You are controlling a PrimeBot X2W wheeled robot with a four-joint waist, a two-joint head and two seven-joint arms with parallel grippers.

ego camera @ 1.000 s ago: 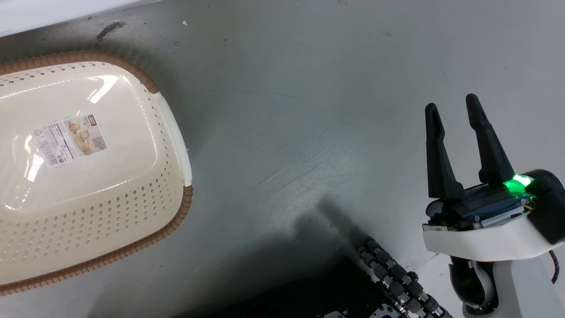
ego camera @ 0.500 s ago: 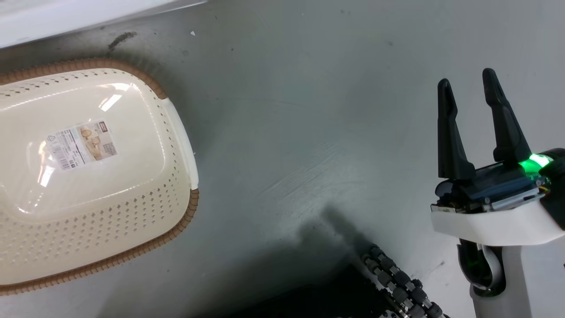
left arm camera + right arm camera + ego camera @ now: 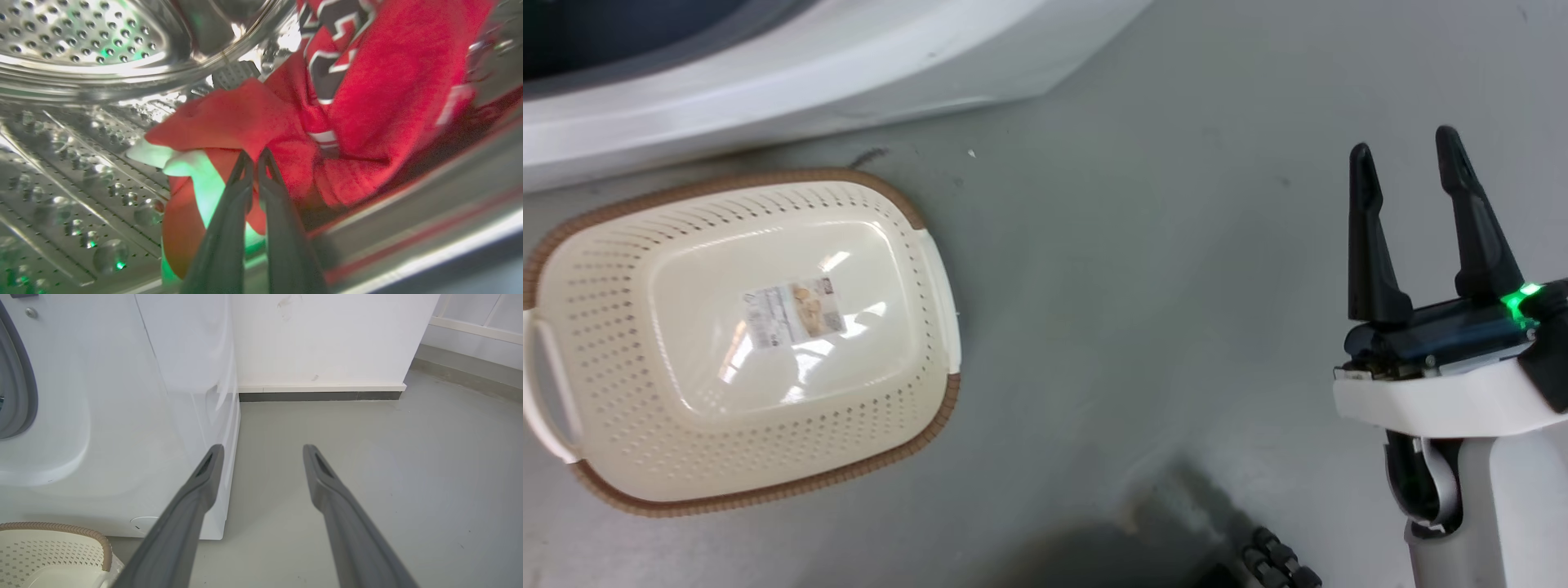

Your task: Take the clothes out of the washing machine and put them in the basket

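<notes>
Left pincer [image 3: 255, 157] nearly shut, tips pinching red clothes [image 3: 367, 81] fold, inside washing machine drum [image 3: 81, 32]

basket [image 3: 613, 269] paper label [image 3: 791, 309], print unreadable

The right gripper [image 3: 1405, 143] has two long, tapering matte-black fingers [image 3: 1372, 245] on a dark block [image 3: 1429, 339] with small screws, a green light [image 3: 1521, 296] glowing at its 3 o'clock end. Beneath is a smooth white wrist shell [image 3: 1445, 404]. Black ribbed rollers [image 3: 1278, 563] show at the head view's 6 o'clock. The left gripper [image 3: 256, 157] has slim dark grey fingers.
</notes>
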